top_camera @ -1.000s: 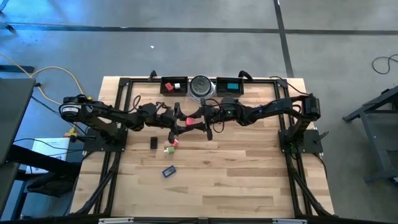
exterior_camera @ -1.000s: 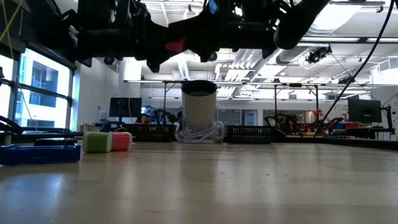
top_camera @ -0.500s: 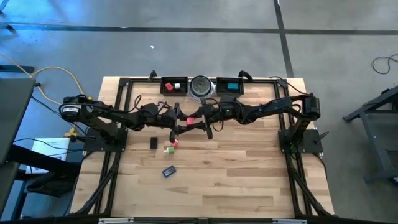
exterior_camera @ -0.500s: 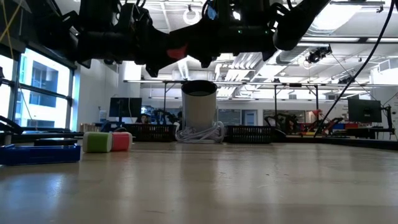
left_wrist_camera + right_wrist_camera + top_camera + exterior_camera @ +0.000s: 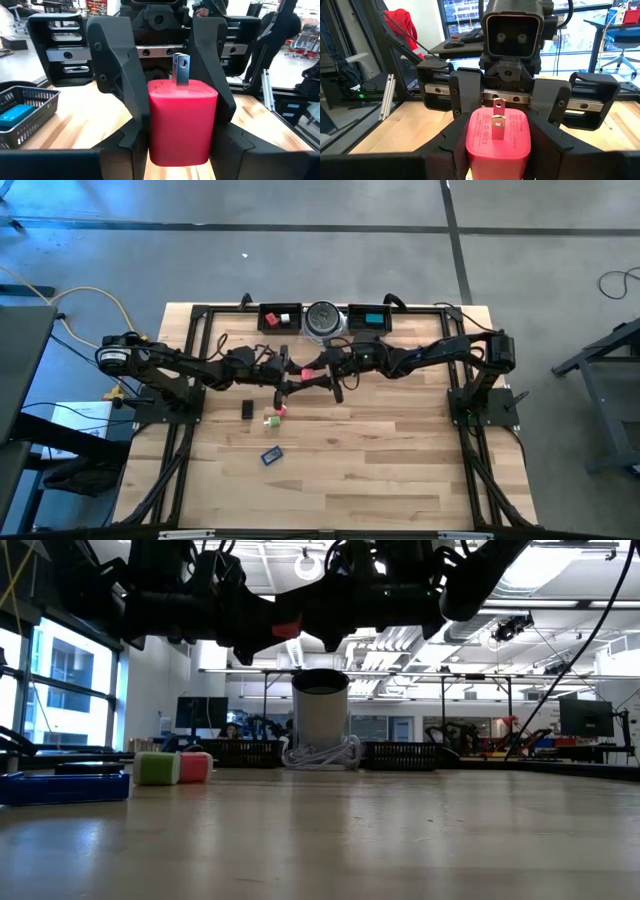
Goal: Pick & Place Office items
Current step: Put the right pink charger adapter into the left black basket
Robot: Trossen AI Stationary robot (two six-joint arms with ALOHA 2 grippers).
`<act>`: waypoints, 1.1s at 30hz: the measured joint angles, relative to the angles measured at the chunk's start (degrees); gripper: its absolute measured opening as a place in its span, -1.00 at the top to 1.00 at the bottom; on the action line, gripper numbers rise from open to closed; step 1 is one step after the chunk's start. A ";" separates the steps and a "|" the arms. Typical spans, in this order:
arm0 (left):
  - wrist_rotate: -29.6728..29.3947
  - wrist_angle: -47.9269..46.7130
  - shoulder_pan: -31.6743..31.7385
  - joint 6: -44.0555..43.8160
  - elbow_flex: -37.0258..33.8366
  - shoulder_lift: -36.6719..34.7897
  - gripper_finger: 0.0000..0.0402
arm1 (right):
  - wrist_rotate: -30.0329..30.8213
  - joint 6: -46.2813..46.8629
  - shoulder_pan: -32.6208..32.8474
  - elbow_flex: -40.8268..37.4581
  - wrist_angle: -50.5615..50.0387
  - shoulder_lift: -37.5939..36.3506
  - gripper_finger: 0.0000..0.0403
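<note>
Meeting above the middle of the table (image 5: 400, 470), the two grippers face each other tip to tip with the red block (image 5: 305, 373) between them, well clear of the wood; the right gripper (image 5: 318, 374) is clamped on the block, its fingers (image 5: 451, 150) pressed to the block's two sides in the right wrist view; the left gripper (image 5: 293, 377) reaches around the same block from the other side, but whether it clamps it too I cannot tell; two metal prongs stick out of the block's end; on the table below and nearer the front lie the black bar (image 5: 247, 410), the green cube (image 5: 269, 421) and the pink block (image 5: 281, 409), the cube and the pink block just beside each other; the blue piece (image 5: 271, 455) lies flat farther towards the front, apart from them; at the back edge two black trays flank the round disc (image 5: 323, 318); the left tray (image 5: 268, 326) holds a red bit and a white bit (image 5: 286, 319); the right tray (image 5: 353, 317) holds the teal block (image 5: 373, 317).
</note>
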 joint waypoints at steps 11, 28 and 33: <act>-0.41 0.25 0.02 2.16 0.00 0.00 0.27 | 0.04 -1.13 0.08 -0.05 0.45 0.00 0.29; -3.19 1.17 0.09 5.50 0.22 -0.51 0.27 | 8.53 -6.71 0.27 -0.20 -3.62 -8.22 -0.69; -5.18 0.94 0.72 7.08 0.22 -1.26 0.27 | 12.05 -10.13 0.62 -0.22 -12.28 -14.42 -0.62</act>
